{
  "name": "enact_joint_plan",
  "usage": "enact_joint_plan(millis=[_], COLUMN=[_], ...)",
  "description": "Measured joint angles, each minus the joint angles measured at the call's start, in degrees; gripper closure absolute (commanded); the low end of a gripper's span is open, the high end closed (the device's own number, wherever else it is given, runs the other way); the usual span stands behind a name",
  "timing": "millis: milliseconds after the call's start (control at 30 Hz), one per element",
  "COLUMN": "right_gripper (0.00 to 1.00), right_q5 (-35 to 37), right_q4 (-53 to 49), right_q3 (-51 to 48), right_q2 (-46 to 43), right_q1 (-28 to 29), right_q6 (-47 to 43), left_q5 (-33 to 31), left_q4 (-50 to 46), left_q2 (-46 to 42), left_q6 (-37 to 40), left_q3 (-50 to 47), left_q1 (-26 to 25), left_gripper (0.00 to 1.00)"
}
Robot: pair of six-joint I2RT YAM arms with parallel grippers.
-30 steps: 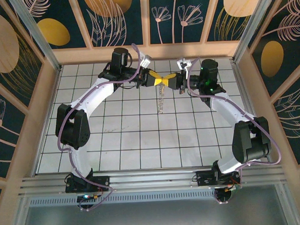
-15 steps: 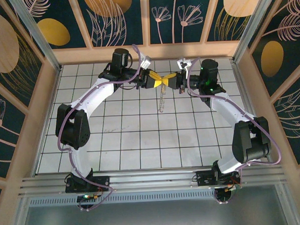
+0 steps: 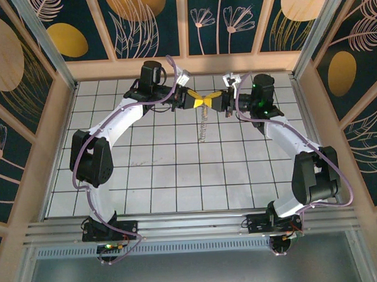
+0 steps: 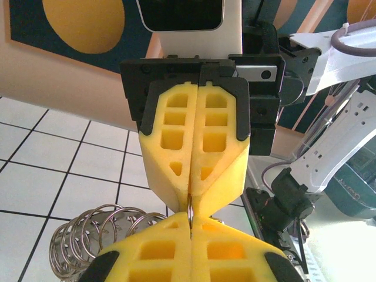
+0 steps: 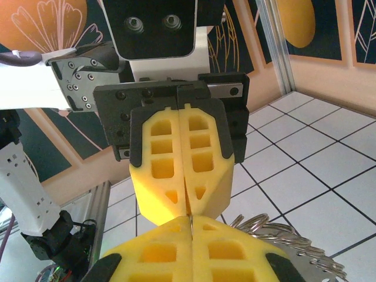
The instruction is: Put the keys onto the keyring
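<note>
Near the middle of the table's (image 3: 177, 178) far edge, my left gripper (image 3: 199, 101) and right gripper (image 3: 210, 101) are pressed shut, tips meeting head-on on what I take for the key (image 4: 191, 214), the chain (image 3: 203, 125) trailing toward the near edge.

Chain of metal wire rings (brownish-grey) hangs down

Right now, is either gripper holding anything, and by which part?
Both: left gripper and right gripper are shut tip to tip on a thin metal sliver at the top of the hanging chain. Key or chain link, can't tell.
</note>
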Motion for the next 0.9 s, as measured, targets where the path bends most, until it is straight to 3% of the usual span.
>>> enact_joint_plan(millis=[167, 267, 367, 633, 900], right_gripper=[0.97, 0.74, 0.62, 0.51, 0.46], right_q5=[0.50, 1.79, 4.35, 9.18, 9.75], right_q4=[0.52, 1.16, 2.67, 6.10, 11.45], right_q3=[0.00, 0.00, 0.13, -1.03, -6.80], right_q2=[0.55, 1.07, 1.18, -0.55, -4.02], right_q1=[-0.17, -0.20, -0.63, -4.00, -4.48], right_q6=[1.11, 2.82, 4.24, 8.50, 10.58], left_q5=[-0.96, -2.64, -4.04, -7.15, -8.20], left_q4=[4.52, 6.51, 6.93, 9.79, 12.15], left_q2=[-0.02, -0.26, -1.03, -2.97, -3.10], left_q6=[-2.82, -3.65, -3.96, -4.61, -6.60], left_q3=[-1.88, -2.97, -3.87, -4.13, -4.11], left_q1=[0.00, -0.02, -0.31, -0.48, -0.48], left_gripper=[1.00, 1.00, 1.00, 1.00, 1.00])
